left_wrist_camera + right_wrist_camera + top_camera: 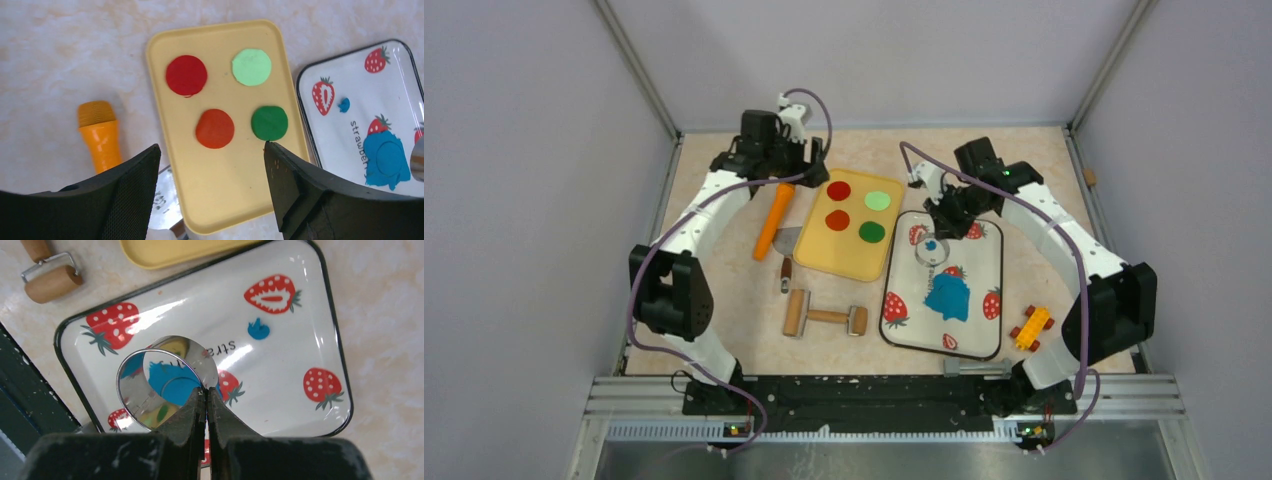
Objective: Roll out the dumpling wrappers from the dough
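The blue dough (pixel 948 297) lies as a flattened ragged patch on the strawberry tray (pixel 996 345). In the left wrist view a round outline is pressed into the dough (pixel 382 160), a wrapper-sized disc still set in the patch. A tiny blue scrap (pixel 259 330) lies apart toward the tray's back left corner. My right gripper (pixel 206 390) is shut on the rim of a shiny metal ring cutter (pixel 131 400), held above the tray, with the dough (pixel 172 380) showing through the ring. My left gripper (pixel 212 147) hangs open and holds nothing over the yellow tray (pixel 220 190).
The yellow tray (pixel 849 262) carries two red and two green discs. An orange-handled tool (pixel 774 220) and a small scraper (pixel 786 255) lie left of it. A wooden roller (pixel 825 317) lies in front. A yellow toy (pixel 1031 327) sits right of the strawberry tray.
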Action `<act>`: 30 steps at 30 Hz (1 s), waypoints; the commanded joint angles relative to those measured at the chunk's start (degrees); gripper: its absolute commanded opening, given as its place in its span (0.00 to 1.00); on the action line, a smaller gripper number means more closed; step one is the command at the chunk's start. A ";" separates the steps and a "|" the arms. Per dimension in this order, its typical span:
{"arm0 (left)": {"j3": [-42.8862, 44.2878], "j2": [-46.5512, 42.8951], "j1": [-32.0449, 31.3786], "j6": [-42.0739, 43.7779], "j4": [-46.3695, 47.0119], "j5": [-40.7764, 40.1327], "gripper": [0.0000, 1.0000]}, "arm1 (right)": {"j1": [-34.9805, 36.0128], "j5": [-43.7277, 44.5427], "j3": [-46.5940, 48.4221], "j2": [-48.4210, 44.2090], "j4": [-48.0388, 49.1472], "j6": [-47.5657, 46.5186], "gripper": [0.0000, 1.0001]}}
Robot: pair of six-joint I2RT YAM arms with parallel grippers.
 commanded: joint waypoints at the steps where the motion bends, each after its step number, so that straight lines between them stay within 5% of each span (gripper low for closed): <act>1: 0.28 -8.21 5.51 -0.64 -2.60 -2.88 0.78 | 5.86 -1.62 9.31 4.15 -2.77 -0.29 0.00; 6: -1.47 -14.04 11.90 -2.93 -11.42 -2.28 0.76 | 14.31 -0.80 18.43 11.13 -4.35 -1.54 0.00; 16: -16.72 -32.52 14.21 5.35 -7.79 -2.22 0.78 | 26.96 4.21 26.09 26.06 4.43 -1.38 0.00; 30: -21.39 -40.93 20.53 -3.43 -9.34 -0.81 0.79 | 36.10 8.67 30.02 37.06 10.77 1.16 0.00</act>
